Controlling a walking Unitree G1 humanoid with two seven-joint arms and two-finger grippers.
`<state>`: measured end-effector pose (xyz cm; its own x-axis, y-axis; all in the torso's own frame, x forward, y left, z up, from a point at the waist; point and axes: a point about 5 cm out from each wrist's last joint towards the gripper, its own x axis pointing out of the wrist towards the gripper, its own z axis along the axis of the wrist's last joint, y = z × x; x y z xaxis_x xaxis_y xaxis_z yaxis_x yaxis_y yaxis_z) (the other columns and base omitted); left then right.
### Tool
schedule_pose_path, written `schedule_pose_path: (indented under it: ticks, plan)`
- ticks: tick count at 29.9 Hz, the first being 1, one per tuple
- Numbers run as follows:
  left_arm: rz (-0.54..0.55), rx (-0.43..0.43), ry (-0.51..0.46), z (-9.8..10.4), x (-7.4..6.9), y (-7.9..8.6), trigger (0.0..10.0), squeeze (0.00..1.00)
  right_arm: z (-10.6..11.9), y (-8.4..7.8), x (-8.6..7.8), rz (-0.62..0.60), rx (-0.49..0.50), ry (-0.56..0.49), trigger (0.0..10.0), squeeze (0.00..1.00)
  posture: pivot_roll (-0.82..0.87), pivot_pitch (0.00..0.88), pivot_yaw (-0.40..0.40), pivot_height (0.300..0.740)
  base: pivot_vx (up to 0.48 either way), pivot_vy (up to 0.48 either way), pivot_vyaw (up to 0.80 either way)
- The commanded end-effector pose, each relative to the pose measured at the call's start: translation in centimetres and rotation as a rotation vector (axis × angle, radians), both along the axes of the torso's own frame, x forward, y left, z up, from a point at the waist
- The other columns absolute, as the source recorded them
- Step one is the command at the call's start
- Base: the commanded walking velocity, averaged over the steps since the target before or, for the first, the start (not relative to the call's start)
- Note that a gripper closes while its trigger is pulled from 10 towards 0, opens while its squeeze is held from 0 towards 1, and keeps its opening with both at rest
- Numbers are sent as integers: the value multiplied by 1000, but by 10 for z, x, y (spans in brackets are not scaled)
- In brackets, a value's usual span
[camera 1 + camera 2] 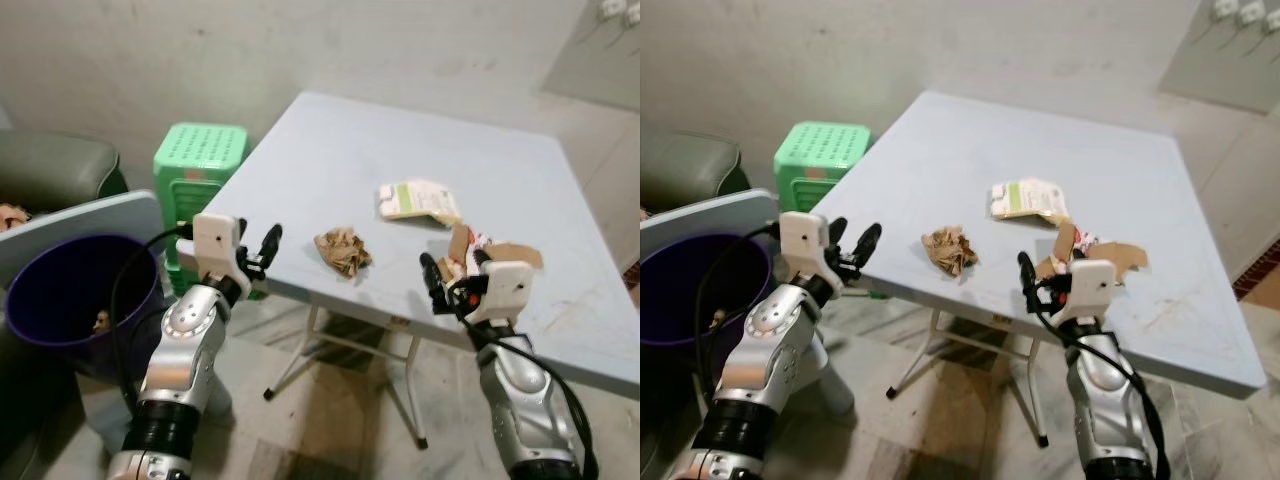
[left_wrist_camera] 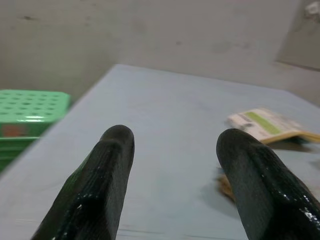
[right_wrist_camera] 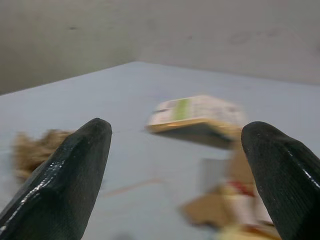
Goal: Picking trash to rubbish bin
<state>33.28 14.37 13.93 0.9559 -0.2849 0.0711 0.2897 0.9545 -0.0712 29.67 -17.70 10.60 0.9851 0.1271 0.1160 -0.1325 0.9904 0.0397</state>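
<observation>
A crumpled brown paper ball (image 1: 342, 250) lies near the front edge of the light blue table (image 1: 330, 150). Behind it lies a flat white and green packet (image 1: 417, 201), with torn cardboard scraps (image 1: 500, 250) to its right. My left gripper (image 1: 258, 240) is open at the table's front left edge, left of the paper ball. My right gripper (image 1: 452, 268) is open at the front edge, just before the cardboard scraps. The purple rubbish bin (image 1: 80, 295) stands on a grey chair at the left with some trash in it.
A green plastic stool (image 1: 198, 170) stands between the bin and the table. A dark sofa (image 1: 50, 170) is at the far left, with the grey chair's back behind the bin. The table's folding legs (image 1: 300, 350) show underneath.
</observation>
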Motion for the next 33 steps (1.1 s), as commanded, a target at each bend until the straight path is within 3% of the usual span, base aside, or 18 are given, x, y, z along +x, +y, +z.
schedule_pose_path:
  ticks: [1,6,9,18,21,25,33]
  plan:
    - [2,8,-10,1,-1,1,10000,0,2,3,1,14,-1,-2,10000,0,-30,66,-77,740,0,0,0]
    - [-33,15,-16,1,-3,-4,10000,0,2,2,0,20,-2,0,10000,0,-28,69,-80,740,0,0,0]
    - [-110,33,-26,1,-7,-15,10000,0,0,4,0,57,-18,21,10000,0,-26,74,-83,740,0,0,0]
    - [-208,81,-16,-2,-5,-29,10000,0,3,12,-7,167,-17,17,10000,0,-33,111,-89,740,0,0,0]
    - [-222,98,-13,-3,-2,-30,10000,0,4,17,-11,204,-8,12,10000,0,-37,117,-88,740,0,0,0]
    - [-271,146,-14,3,11,-30,10000,0,3,37,-36,315,43,14,10000,0,-62,153,-75,740,0,0,0]
    - [-274,183,1,7,27,-32,10000,0,3,47,-47,322,54,31,10000,0,-88,187,-56,740,0,0,0]
